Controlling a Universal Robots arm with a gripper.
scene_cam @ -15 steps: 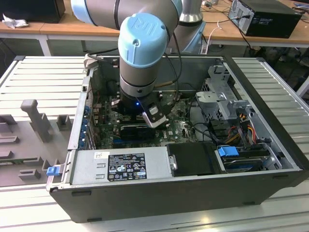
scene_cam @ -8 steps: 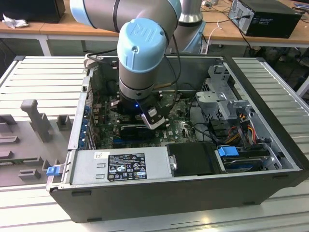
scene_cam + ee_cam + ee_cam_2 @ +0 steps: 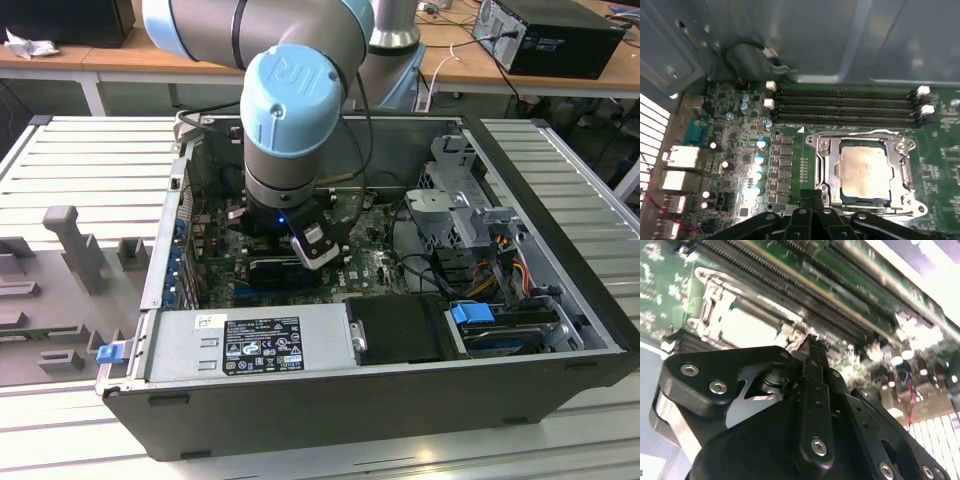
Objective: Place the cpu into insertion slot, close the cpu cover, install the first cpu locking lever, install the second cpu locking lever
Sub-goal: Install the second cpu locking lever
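- First wrist view is showing the cpu (image 3: 864, 172) sitting in its socket just beyond the gripper (image 3: 812, 217), cover (image 3: 827, 165) closed around it.
- Gripper's opening: shut, holding nothing.
- Cpu is looking light, stiff, fragile; edges only.

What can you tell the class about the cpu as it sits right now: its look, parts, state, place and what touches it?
The cpu is a small flat square chip with a pale silvery-beige, faintly mottled metal top. It lies flat in its socket on the green motherboard, below four dark memory slots. The cover, a metal frame, is down around it, its window leaving the top exposed. In the second wrist view the cpu shows just past the hand, which does not appear to touch it.
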